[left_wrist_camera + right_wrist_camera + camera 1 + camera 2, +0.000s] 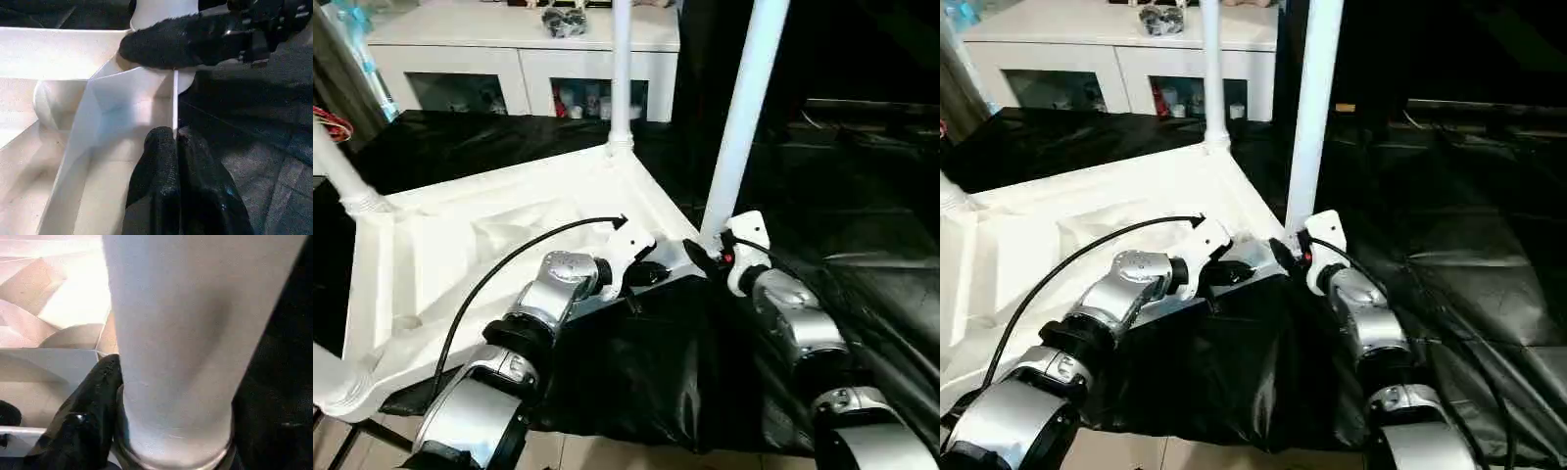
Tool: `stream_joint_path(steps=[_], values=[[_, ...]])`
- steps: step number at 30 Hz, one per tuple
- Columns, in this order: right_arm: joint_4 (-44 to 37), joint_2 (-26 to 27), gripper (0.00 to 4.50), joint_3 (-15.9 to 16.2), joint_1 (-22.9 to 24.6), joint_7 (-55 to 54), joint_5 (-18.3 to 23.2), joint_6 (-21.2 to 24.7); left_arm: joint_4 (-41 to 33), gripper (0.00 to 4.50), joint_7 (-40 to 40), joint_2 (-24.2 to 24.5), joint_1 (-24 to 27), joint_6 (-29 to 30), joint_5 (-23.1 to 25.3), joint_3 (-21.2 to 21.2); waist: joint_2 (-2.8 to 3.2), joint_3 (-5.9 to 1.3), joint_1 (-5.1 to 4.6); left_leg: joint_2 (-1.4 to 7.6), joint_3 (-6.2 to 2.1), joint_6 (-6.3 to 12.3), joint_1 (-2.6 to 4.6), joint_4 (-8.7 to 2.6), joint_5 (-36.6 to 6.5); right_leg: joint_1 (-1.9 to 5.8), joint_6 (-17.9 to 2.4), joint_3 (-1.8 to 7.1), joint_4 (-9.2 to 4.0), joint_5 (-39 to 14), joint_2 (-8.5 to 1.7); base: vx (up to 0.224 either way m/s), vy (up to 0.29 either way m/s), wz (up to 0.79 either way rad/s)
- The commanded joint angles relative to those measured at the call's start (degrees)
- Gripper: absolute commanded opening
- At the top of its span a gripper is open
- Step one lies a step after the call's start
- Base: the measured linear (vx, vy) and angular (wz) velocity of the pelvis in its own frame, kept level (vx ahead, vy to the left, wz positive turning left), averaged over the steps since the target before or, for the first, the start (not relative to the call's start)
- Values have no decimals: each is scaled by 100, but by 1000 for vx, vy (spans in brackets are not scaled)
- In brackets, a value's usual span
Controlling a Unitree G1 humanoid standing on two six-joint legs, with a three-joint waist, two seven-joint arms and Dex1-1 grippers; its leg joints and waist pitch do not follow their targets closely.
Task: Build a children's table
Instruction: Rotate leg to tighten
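Observation:
The white table top (460, 245) lies upside down on a black-covered surface, ribbed underside facing up. A long white leg (744, 108) stands upright in its near right corner socket. My right gripper (702, 253) is partly open at the base of this leg; one black finger (83, 426) presses against the tube (181, 333). My left gripper (174, 138) is shut on the top's thin rim (175, 98) right beside that corner. Three other legs stand in the far (620, 69), left (342, 176) and near left (333, 387) corners.
A white cabinet (509, 49) with glass-fronted compartments stands behind the work. Black sheeting (862, 196) covers the surface to the right and hangs over the front edge. A black cable (509, 262) arcs over my left forearm. Red wires (333, 125) show at far left.

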Motion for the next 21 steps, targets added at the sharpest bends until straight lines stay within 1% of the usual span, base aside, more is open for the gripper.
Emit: stream_joint_path(steps=[1, 2, 4, 5, 6, 7, 8, 9, 10, 11, 12, 13, 14, 15, 16, 17, 18, 19, 20, 21], values=[[192, 339, 363, 342, 109, 403, -69, 176, -244, 0, -226, -260, -83, -231, -100, -126, -30, -286, 13, 129, -106, 229, -5, -434, -1675, 227, -1098, 182, -460, -2005, -287, 0, 0, 0], [153, 296, 377, 361, 125, 511, -54, 198, -262, 0, -304, -230, -61, -288, -112, -141, -38, -291, 13, 131, -97, 261, -7, -431, -1608, 232, -1160, 187, -441, -1812, -282, 0, 0, 0], [143, 231, 385, 395, 133, 646, -89, 190, -250, 0, -363, -198, -53, -339, -133, -153, -32, -296, 13, 128, -91, 315, -17, -419, -1517, 249, -1234, 192, -420, -1624, -288, 0, 0, 0], [148, 146, 391, 435, 141, 656, -148, 112, -279, 0, -468, -157, -30, -372, -156, -171, -28, -303, 22, 133, -83, 338, -4, -410, -1453, 245, -1277, 195, -411, -1510, -291, 0, 0, 0], [150, 130, 404, 442, 142, 654, -159, 96, -285, 0, -488, -150, -26, -378, -160, -175, -29, -306, 24, 135, -80, 348, -7, -405, -1426, 249, -1306, 198, -402, -1444, -292, 0, 0, 0], [98, -53, 404, 479, 186, 890, -142, 31, -387, 0, -764, -50, 35, -405, -225, -204, -27, -314, 30, 135, -76, 365, -8, -394, -1334, 254, -1365, 199, -380, -1279, -290, 0, 0, 0], [98, -53, 404, 479, 186, 890, -142, 31, -387, 0, -764, -50, 35, -405, -225, -204, -33, -323, 35, 132, -71, 431, -23, -382, -1243, 279, -1419, 199, -356, -1097, -290, 0, 0, 0], [25, -142, 404, 508, 229, 1078, -121, 1, -425, 0, -870, -3, 58, -399, -247, -212, -25, -329, 39, 135, -68, 458, -21, -376, -1183, 276, -1455, 202, -345, -992, -293, 0, 0, 0], [-29, -210, 404, 521, 265, 1233, -112, -32, -449, 0, -961, 36, 75, -398, -259, -217, -13, -343, 44, 141, -66, 499, -23, -362, -1069, 291, -1517, 199, -315, -749, -288, 0, 0, 0], [-176, -335, 404, 554, 351, 1579, -51, -41, -490, 0, -1161, 117, 105, -417, -284, -238, -12, -355, 63, 139, -56, 582, -16, -345, -939, 298, -1600, 196, -282, -459, -275, 0, 0, 0], [-302, -433, 404, 590, 427, 1856, -3, -44, -516, 0, -1289, 176, 123, -431, -294, -250, -17, -360, 85, 144, -56, 637, -19, -337, -868, 319, -1624, 191, -268, -312, -266, 0, 0, 0], [-494, -576, 404, 648, 541, 2266, 75, -25, -552, 0, -1480, 260, 147, -451, -315, -266, -18, -358, 111, 156, -42, 760, -38, -320, -736, 318, -1688, 188, -233, -65, -261, 0, 0, 0], [-605, -648, 404, 681, 607, 2502, 123, 12, -575, 0, -1591, 307, 160, -447, -327, -276, -13, -354, 139, 164, -34, 814, -34, -316, -717, 310, -1732, 184, -223, -13, -262, 0, 0, 0], [-702, -711, 404, 720, 667, 2686, 159, 34, -593, 0, -1676, 347, 170, -453, -335, -287, -18, -349, 147, 163, -32, 827, -36, -316, -751, 314, -1727, 180, -230, -66, -261, 0, 0, 0], [-762, -751, 404, 745, 704, 2800, 182, 47, -604, 0, -1729, 372, 176, -456, -340, -293, -12, -342, 181, 174, -30, 814, -17, -324, -856, 304, -1706, 182, -256, -256, -274, 0, 0, 0], [-908, -856, 404, 811, 795, 3093, 235, 102, -644, 0, -1885, 435, 197, -458, -366, -306, -10, -328, 188, 182, -31, 734, -19, -340, -979, 296, -1679, 185, -274, -495, -283, 0, 0, 0], [-908, -856, 404, 811, 795, 3093, 235, 102, -644, 0, -1885, 435, 197, -458, -366, -306, -17, -319, 195, 182, -33, 689, -12, -349, -1053, 297, -1641, 184, -292, -634, -277, 0, 0, 0], [-1065, -975, 404, 893, 894, 3393, 284, 142, -686, 0, -2035, 502, 217, -446, -389, -320, -14, -307, 196, 185, -34, 605, -1, -363, -1183, 282, -1588, 188, -316, -879, -282, 0, 0, 0], [-1239, -1141, 404, 996, 997, 3748, 333, 235, -758, 0, -2246, 601, 251, -433, -430, -344, -14, -298, 201, 187, -42, 538, 6, -379, -1284, 286, -1522, 189, -336, -1112, -283, 0, 0, 0], [-1284, -1185, 404, 1021, 1023, 3837, 348, 259, -779, 0, -2301, 627, 261, -425, -445, -351, -21, -293, 213, 195, -49, 516, 11, -387, -1323, 295, -1488, 190, -347, -1193, -282, 0, 0, 0]])
